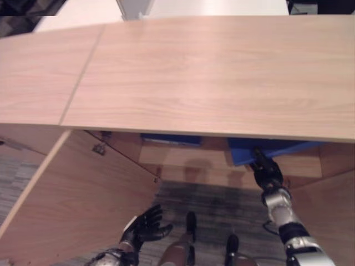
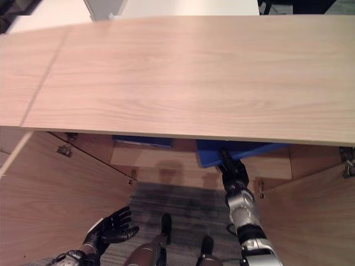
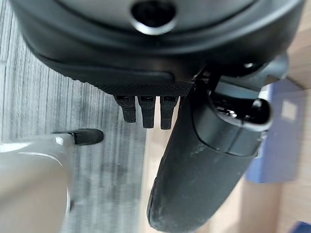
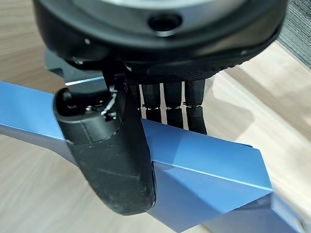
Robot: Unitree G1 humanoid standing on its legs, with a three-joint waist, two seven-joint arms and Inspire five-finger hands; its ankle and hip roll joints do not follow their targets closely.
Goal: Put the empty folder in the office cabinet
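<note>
Folders: two, both blue | right hand fingers grasping one of them | left hand fingers released

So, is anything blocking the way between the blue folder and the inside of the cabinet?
Nothing visible blocks it. The right hand holds the blue folder, which is already partly under the cabinet top above the shelf. The cabinet door stands open to the left.
</note>
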